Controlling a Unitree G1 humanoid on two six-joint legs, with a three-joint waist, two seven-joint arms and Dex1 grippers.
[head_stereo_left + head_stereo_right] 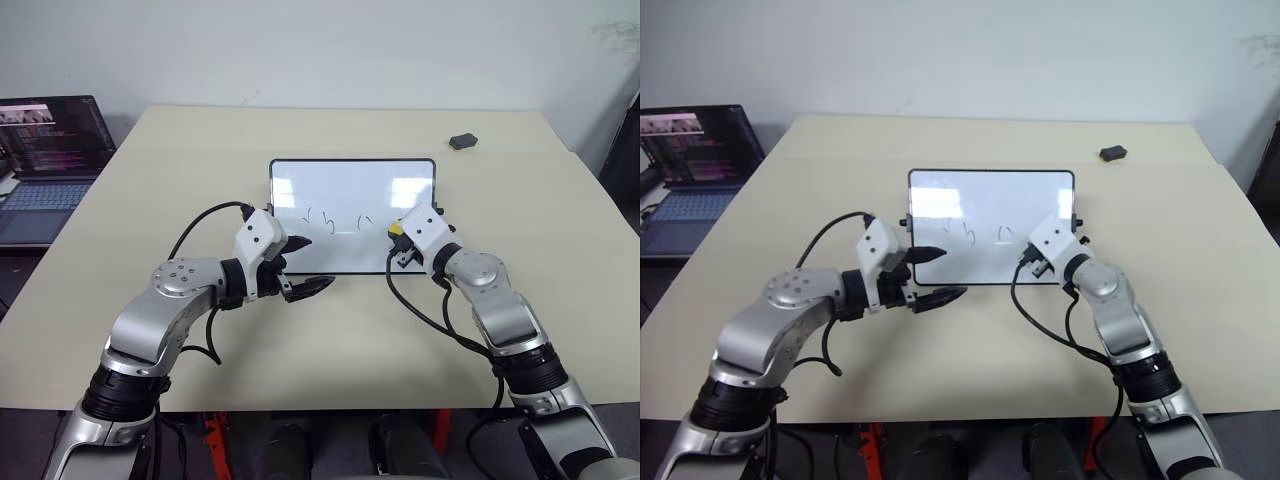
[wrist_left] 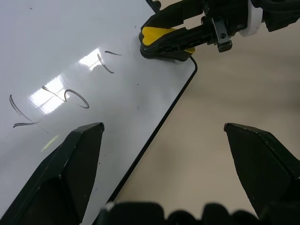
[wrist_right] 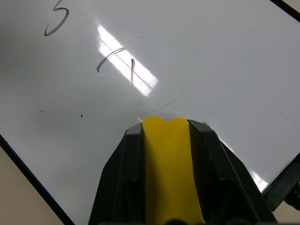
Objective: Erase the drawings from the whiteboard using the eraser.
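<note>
A broad beige table (image 1: 330, 340) is filling most of the scene, standing against a plain white wall (image 1: 300, 50). To its left an open laptop (image 1: 45, 160) is sitting on a lower surface, its screen glowing with lines of text. A small dark grey block (image 1: 462, 141) is lying near the table's far right corner. Soft even light is falling across the tabletop

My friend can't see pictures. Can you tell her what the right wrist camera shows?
The right gripper squeezes a bright yellow eraser between its two black fingers, right over a shiny whiteboard. Thin dark drawings sit just ahead of the eraser, not wiped yet. The board's black frame crosses more than one corner.
</note>
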